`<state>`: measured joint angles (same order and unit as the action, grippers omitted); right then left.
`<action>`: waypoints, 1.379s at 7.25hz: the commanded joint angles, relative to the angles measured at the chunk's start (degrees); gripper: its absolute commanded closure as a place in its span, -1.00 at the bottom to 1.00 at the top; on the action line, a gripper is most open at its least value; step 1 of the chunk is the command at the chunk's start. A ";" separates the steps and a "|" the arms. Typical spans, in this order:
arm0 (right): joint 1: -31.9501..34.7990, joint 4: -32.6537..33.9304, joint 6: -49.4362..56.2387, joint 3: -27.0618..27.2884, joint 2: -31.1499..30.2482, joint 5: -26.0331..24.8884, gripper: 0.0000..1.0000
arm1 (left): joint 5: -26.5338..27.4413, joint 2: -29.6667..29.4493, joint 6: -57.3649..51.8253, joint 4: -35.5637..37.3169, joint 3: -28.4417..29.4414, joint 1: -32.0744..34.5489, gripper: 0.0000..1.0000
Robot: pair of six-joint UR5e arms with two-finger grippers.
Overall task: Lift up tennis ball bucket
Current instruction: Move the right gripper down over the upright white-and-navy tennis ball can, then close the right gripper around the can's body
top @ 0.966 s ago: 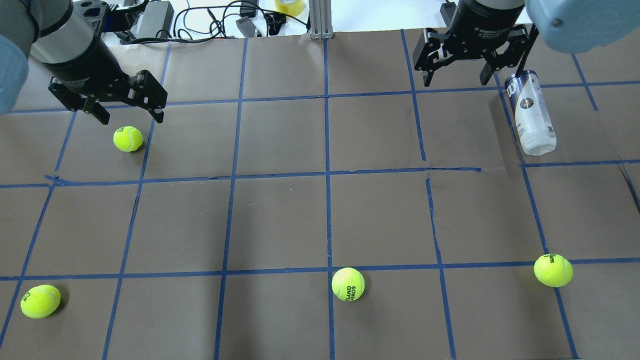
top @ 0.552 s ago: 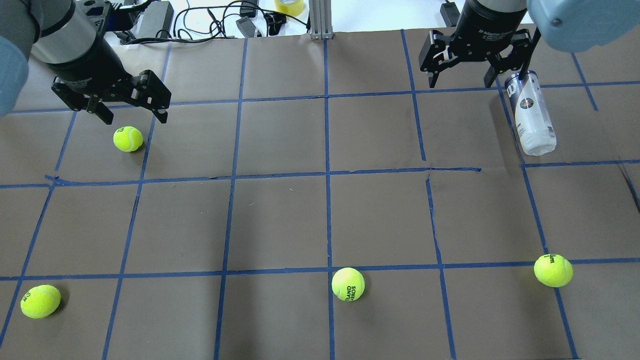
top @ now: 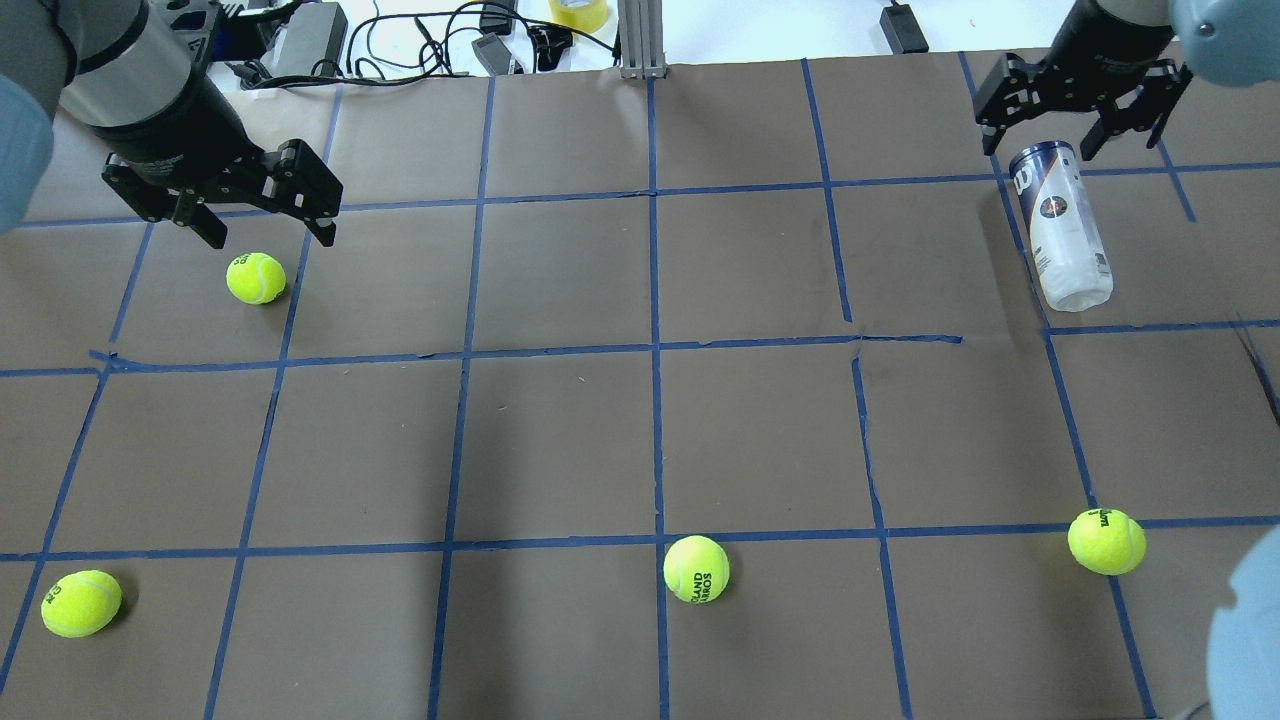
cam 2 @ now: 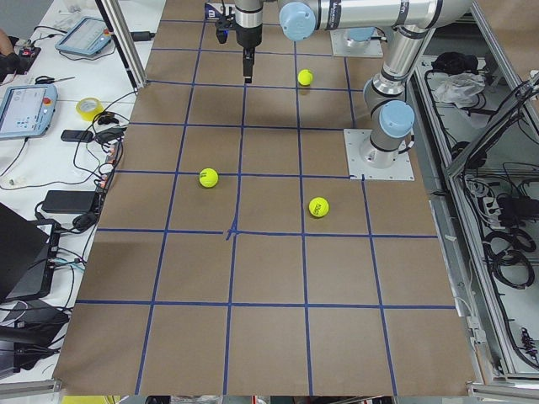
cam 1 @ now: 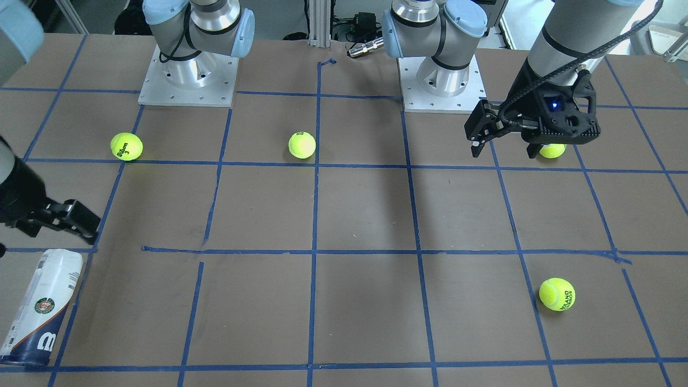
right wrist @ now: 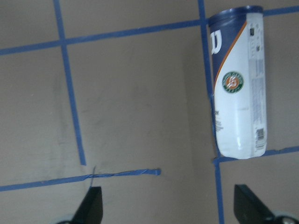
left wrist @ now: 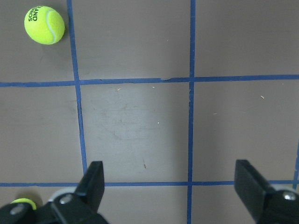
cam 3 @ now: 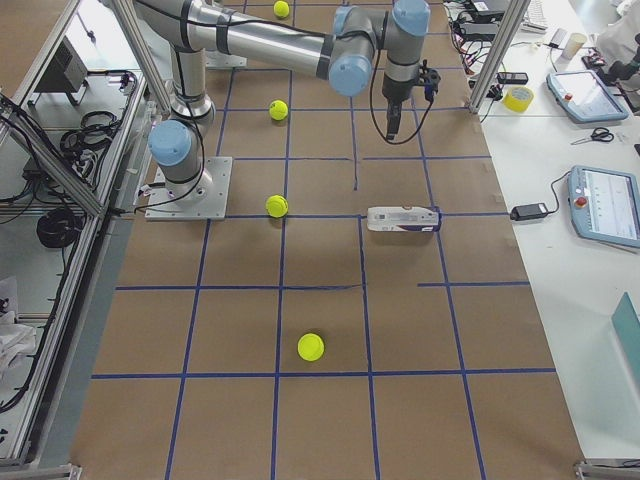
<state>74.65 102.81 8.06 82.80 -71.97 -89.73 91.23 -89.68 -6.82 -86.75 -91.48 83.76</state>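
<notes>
The tennis ball bucket (top: 1062, 225) lies on its side at the table's right, navy end away from the robot. It also shows in the front view (cam 1: 40, 306), the right side view (cam 3: 403, 218) and the right wrist view (right wrist: 238, 81). My right gripper (top: 1040, 140) is open and empty. It hovers above the table close to the bucket without touching it. In the right wrist view (right wrist: 170, 210) the bucket lies off to the right of the jaws. My left gripper (top: 265, 235) is open and empty above bare table.
Three more tennis balls lie on the near half of the table: one at the left (top: 81, 603), one in the middle (top: 696, 568), one at the right (top: 1106, 541). Cables, power bricks and a tape roll (top: 578, 12) lie past the far edge, beside an aluminium post (top: 640, 40).
My right gripper has moved right and toward the far edge, from left of the bucket to close beside it. The left gripper has barely moved. The bucket and balls have not moved.
</notes>
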 commanded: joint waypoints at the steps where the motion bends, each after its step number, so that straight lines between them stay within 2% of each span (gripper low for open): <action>1: -5.47 9.91 7.04 -0.79 9.43 -0.18 -1.00 | 0.00 -0.23 -0.04 0.00 -0.10 -0.09 -1.00; 3: -5.83 13.11 7.23 -0.71 13.50 0.08 -1.00 | -0.09 -0.67 -0.04 0.00 -0.10 -0.18 -1.00; 5: -8.63 15.75 13.00 -0.71 17.11 0.07 -1.00 | -0.17 -1.02 -0.04 0.17 -0.19 -0.35 -1.00; 7: -8.74 15.76 11.37 -0.97 17.82 0.60 -1.00 | -0.26 -0.68 0.13 0.09 -0.45 0.00 -1.00; 10: -8.38 17.34 10.14 -0.88 19.58 0.52 -1.00 | -3.33 0.20 1.10 -0.09 -1.07 0.70 -1.00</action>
<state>66.13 119.95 18.41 81.94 -53.18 -89.21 89.01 -89.90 -6.03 -86.74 -92.47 84.05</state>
